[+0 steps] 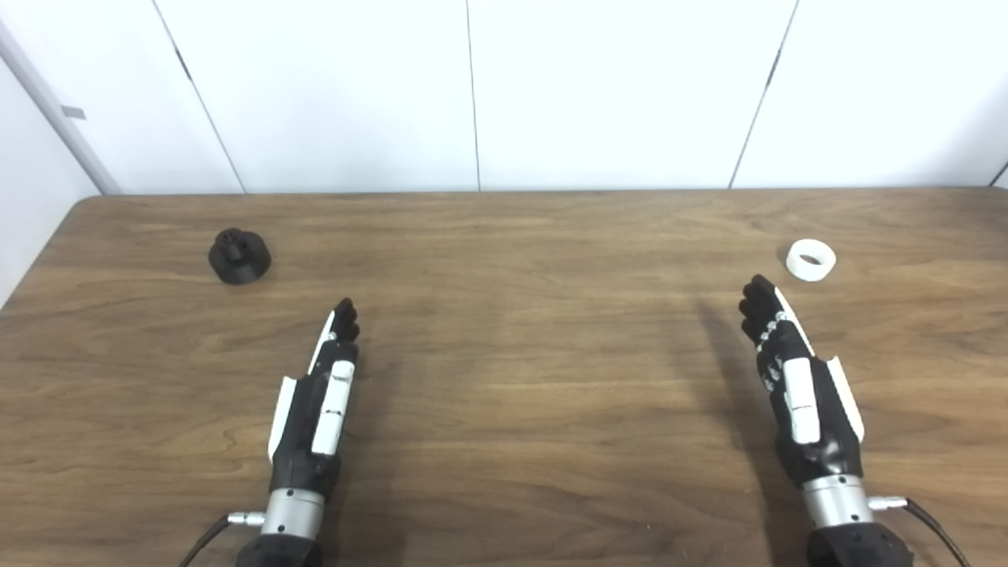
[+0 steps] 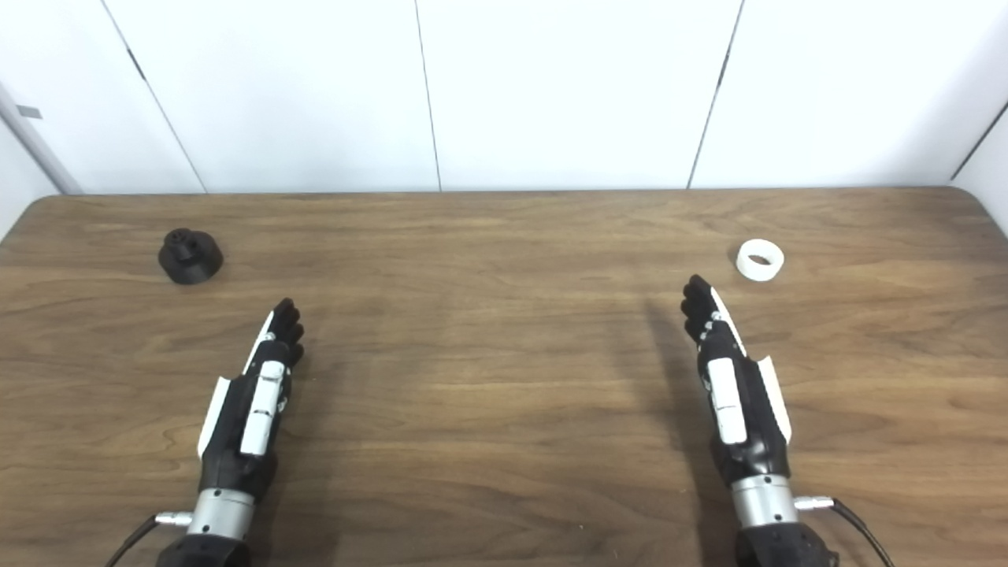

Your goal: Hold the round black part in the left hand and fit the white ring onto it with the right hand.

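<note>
The round black part stands on the wooden table at the far left, a stepped disc with a small hub on top. The white ring lies flat at the far right. My left hand hovers edge-on over the near left of the table, fingers stretched forward and holding nothing, well short of the black part. My right hand is held the same way on the near right, its fingertips a short gap below and left of the ring. Neither hand touches anything.
White wall panels rise right behind the table's far edge. The table's left edge runs well to the left of the black part. A cable trails from each wrist at the bottom.
</note>
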Tool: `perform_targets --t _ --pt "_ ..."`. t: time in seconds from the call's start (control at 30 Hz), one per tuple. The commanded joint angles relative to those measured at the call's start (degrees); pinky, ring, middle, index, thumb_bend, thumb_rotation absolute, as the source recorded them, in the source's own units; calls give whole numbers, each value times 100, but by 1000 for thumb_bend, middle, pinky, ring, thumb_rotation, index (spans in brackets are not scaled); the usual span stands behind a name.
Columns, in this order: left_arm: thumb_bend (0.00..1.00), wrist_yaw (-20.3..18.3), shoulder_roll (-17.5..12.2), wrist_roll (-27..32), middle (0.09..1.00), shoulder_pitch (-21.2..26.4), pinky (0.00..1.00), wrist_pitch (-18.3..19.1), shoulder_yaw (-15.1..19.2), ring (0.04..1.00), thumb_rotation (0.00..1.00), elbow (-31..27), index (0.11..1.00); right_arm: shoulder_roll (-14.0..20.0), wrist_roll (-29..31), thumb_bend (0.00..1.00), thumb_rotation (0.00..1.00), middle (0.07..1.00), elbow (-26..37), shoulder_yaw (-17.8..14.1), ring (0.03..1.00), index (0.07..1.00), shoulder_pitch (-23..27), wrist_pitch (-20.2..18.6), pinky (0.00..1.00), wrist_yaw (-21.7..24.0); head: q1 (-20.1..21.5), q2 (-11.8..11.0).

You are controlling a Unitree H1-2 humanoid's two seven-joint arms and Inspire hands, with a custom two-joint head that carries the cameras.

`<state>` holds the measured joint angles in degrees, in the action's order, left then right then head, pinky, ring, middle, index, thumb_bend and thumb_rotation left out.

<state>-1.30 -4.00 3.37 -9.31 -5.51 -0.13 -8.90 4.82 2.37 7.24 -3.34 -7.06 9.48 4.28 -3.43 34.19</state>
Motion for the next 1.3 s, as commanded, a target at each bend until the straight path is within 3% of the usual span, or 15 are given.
perform_targets --t 0.0,0.67,0.8,1.27 --pt "475 -54 49 20 1000 -154 1000 -139 -10 1000 905 350 1000 -41 35 527 1000 951 -555 35 953 944 -215 155 973 -2 -6 8" --pt "480 -52 65 -6 1000 -136 1000 -150 -15 1000 910 367 1000 -6 74 524 1000 956 -568 45 952 949 -201 131 979 34 -130 -31" --pt "489 -23 96 -71 1000 -128 1000 -135 -36 1000 897 371 1000 11 70 537 1000 953 -554 18 950 940 -200 70 978 2 -353 -100" --pt "494 48 289 -282 1000 -78 1000 -453 -172 1000 872 750 1000 272 361 545 1000 959 -1156 -77 958 958 -76 544 1000 187 -1327 -620"
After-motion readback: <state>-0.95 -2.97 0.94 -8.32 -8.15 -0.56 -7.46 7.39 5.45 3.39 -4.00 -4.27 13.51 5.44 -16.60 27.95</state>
